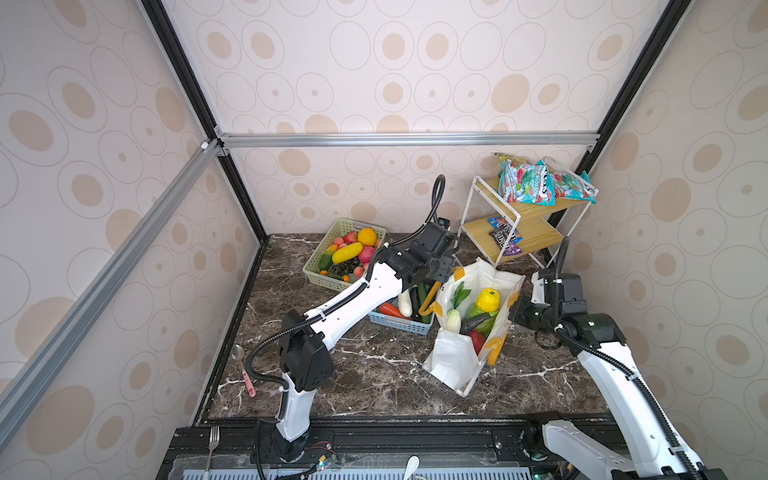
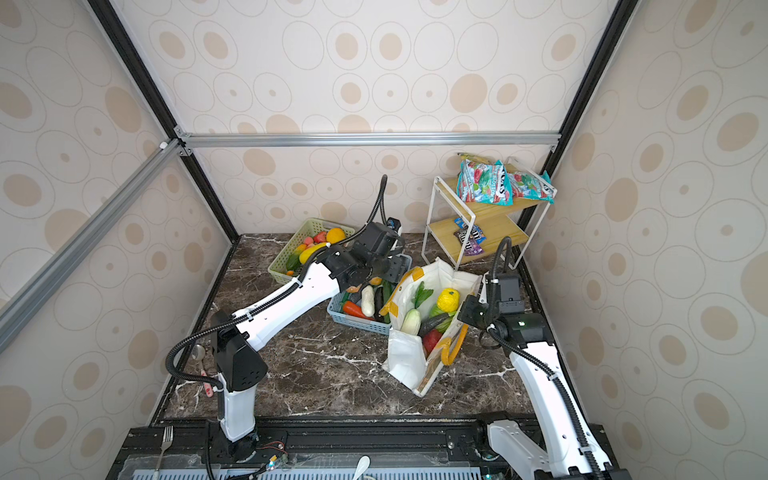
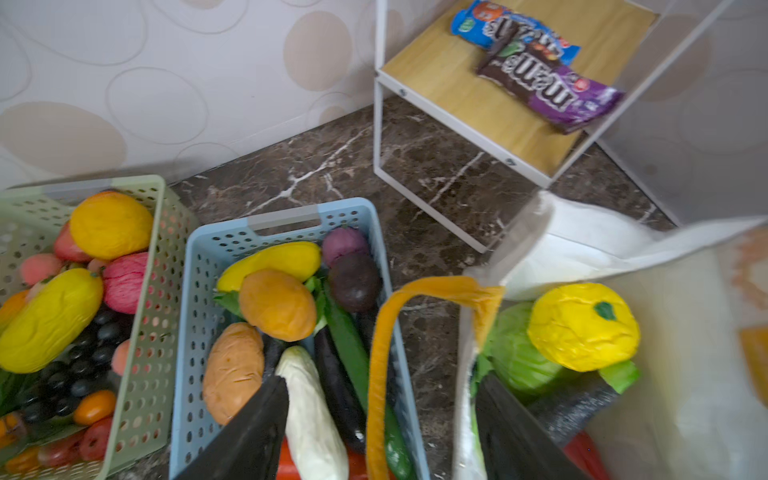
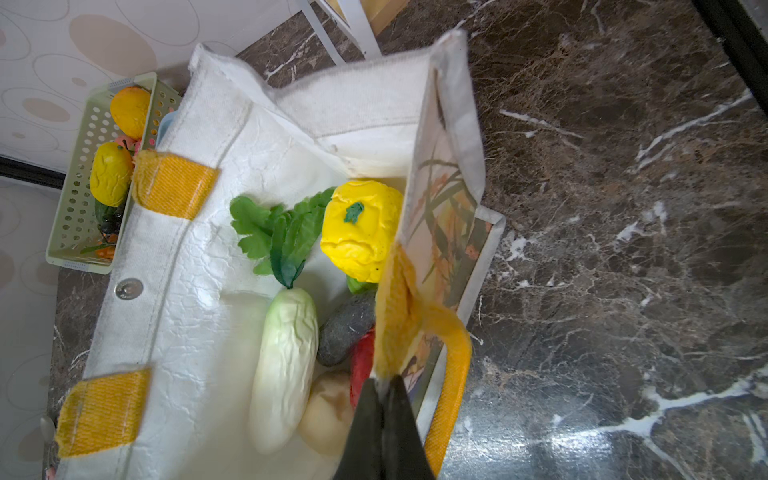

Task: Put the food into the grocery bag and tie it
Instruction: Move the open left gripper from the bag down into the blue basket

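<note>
The grocery bag (image 1: 451,361) (image 2: 405,361) stands open on the marble top, right of centre. Inside it lie food pieces: a yellow knobbly fruit (image 1: 488,300) (image 4: 359,228), a leafy white radish (image 4: 286,365), a green cabbage (image 3: 515,357), a dark green piece (image 4: 345,328) and a red piece (image 4: 362,365). My left gripper (image 3: 382,428) (image 1: 442,272) hangs open over the bag's left wall, with the orange handle (image 3: 376,365) and the bag's rim between its jaws. My right gripper (image 4: 384,384) (image 1: 515,313) is shut on the bag's right rim, at the base of the other handle (image 4: 453,374).
A light blue basket (image 1: 401,326) (image 3: 195,311) of toy vegetables sits against the bag's left side. A pale green basket (image 1: 322,245) of fruit stands behind it. A white wire shelf (image 1: 490,224) with snack packets (image 1: 525,183) fills the back right corner. A spoon (image 1: 245,374) lies at the left edge.
</note>
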